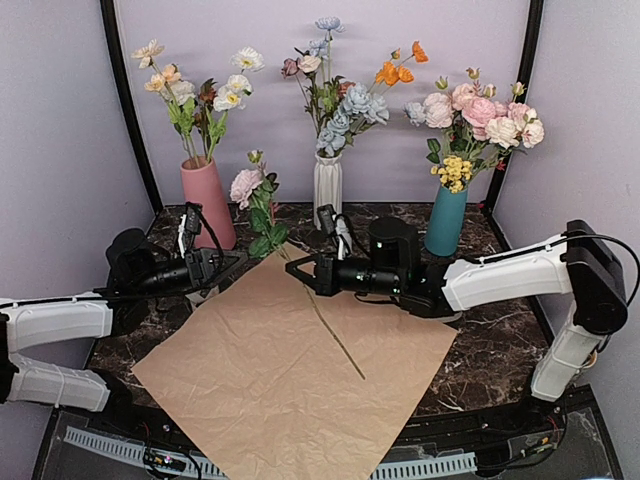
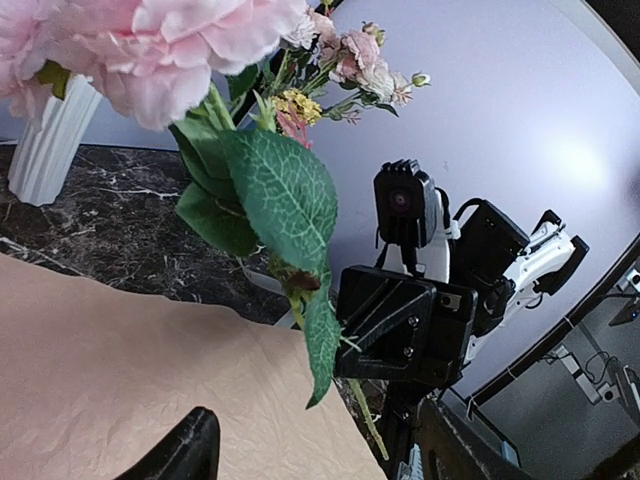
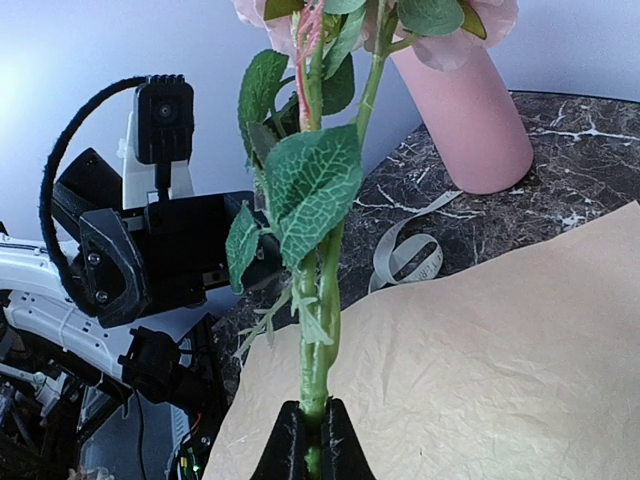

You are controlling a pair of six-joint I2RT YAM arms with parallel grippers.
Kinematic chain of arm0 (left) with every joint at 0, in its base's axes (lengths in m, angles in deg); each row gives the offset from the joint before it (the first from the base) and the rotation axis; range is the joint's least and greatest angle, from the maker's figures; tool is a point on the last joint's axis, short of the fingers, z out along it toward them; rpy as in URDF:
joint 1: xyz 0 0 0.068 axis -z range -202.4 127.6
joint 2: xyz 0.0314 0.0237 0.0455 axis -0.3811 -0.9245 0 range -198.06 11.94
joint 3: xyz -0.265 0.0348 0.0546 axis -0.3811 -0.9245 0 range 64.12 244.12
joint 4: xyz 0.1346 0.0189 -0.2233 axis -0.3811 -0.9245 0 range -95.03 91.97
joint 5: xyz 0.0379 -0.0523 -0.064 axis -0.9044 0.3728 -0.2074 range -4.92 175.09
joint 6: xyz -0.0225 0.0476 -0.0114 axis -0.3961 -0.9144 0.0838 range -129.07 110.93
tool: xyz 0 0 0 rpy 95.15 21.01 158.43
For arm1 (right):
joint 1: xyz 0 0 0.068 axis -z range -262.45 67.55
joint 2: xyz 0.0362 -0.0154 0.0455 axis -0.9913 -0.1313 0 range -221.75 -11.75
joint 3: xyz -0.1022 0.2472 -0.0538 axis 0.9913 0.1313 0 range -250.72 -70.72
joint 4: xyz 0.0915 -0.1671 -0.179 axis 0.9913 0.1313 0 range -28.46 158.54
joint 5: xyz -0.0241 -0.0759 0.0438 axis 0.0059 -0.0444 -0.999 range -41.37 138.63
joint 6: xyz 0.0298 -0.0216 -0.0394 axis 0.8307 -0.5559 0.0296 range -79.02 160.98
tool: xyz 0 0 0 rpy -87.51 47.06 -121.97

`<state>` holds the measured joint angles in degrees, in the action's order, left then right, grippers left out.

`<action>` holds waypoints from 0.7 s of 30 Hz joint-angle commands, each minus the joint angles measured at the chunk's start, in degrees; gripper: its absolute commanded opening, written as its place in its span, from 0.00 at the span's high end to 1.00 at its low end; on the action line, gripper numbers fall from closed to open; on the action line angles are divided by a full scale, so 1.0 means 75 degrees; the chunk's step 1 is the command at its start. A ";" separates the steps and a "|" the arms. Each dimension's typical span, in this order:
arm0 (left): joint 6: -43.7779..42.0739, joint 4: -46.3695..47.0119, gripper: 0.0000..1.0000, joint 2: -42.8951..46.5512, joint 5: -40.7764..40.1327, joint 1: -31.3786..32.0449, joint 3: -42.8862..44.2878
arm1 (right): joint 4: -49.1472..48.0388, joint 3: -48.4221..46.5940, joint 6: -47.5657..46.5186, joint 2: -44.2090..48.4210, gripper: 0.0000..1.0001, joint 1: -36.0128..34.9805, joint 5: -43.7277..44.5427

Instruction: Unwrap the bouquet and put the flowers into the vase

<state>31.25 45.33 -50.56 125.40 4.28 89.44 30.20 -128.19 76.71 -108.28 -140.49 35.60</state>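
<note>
**Top view.** The vase (image 1: 207, 205), matte pink, stands at 11 o'clock from the centre of the kraft paper (image 1: 290, 390). The paper lies spread open and creased on the marble table (image 1: 500, 335). Several flowers (image 1: 200, 90), white, peach and rust, already stand in the vase.

The right gripper (image 1: 297, 268), at the paper's 12 o'clock corner, is clamped on the green stem of a pink flower (image 1: 245, 186). The stem points toward 11 o'clock, so the bloom and leaves sit just beside the vase, at its 3 o'clock. The left gripper (image 1: 233, 262), at 9 o'clock of the right one and apart from it, has its jaws wide and holds nothing.

At 12 and 1 o'clock of the paper stand a white ribbed vase (image 1: 327, 188) and a teal vase (image 1: 446, 222), each with its own bunch.

**Right wrist view.** The cream ribbon (image 3: 408, 258) lies loose on the table between the vase foot and the paper's edge.
</note>
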 commanded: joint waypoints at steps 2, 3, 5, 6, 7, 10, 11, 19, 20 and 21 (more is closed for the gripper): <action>0.0254 0.2058 0.32 -0.0501 0.0014 0.0321 -0.0050 | -0.0826 -0.0134 0.0198 -0.0067 1.00 -0.0109 -0.0328; 0.0277 0.2216 0.33 -0.0602 0.0014 0.0359 -0.0048 | -0.0847 -0.0139 0.0204 -0.0056 1.00 -0.0123 -0.0348; 0.0321 0.2605 0.34 -0.0803 0.0052 0.0437 -0.0038 | -0.0847 -0.0197 0.0189 -0.0072 1.00 -0.0156 -0.0438; 0.0346 0.2766 0.34 -0.0948 0.0096 0.0467 -0.0028 | -0.0832 -0.0235 0.0183 -0.0086 1.00 -0.0168 -0.0525; 0.0360 0.2945 0.35 -0.1078 0.0170 0.0503 -0.0006 | -0.0809 -0.0288 0.0162 -0.0106 1.00 -0.0187 -0.0598; 0.0503 0.3472 0.37 -0.1508 0.0355 0.0547 0.0068 | -0.0780 -0.0378 0.0125 -0.0174 1.00 -0.0263 -0.0848; 0.0573 0.3682 0.39 -0.1642 0.0395 0.0563 0.0095 | -0.0760 -0.0403 0.0086 -0.0191 1.00 -0.0291 -0.0921; 0.1119 0.5025 0.54 -0.2464 0.0643 0.0597 0.0365 | -0.0601 -0.0515 -0.0165 -0.0282 1.00 -0.0452 -0.1055; 0.1146 0.5104 0.58 -0.2518 0.0655 0.0600 0.0383 | -0.0570 -0.0527 -0.0203 -0.0304 1.00 -0.0457 -0.1076; 0.1160 0.5153 0.61 -0.2537 0.0653 0.0600 0.0398 | -0.0558 -0.0541 -0.0256 -0.0334 1.00 -0.0454 -0.1146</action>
<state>38.04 76.17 -69.36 128.64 8.47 90.75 27.71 -130.18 76.77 -109.70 -143.31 28.95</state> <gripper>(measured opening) 0.438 0.025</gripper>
